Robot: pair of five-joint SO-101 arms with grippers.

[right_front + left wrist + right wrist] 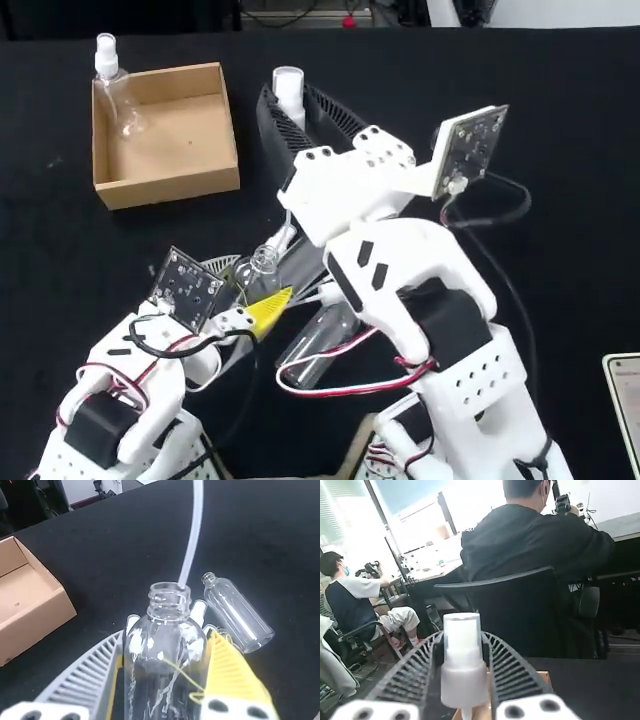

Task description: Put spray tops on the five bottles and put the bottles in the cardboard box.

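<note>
Bottle (165, 680) pinched in left pincer (167, 635), lower centre; right pincer (463, 639) pinches spray top (462, 677), tube (192, 530) at bottle's mouth

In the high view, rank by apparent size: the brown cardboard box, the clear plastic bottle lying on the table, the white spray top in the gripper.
1. Brown cardboard box
2. Clear plastic bottle lying down, partly hidden
3. White spray top

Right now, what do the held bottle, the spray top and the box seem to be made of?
The bottle: likely clear glossy plastic; you see through it, and highlights glint on its wall. The spray top: white, smooth, probably plastic. The box: brown matte cardboard, with thin flat walls.
</note>
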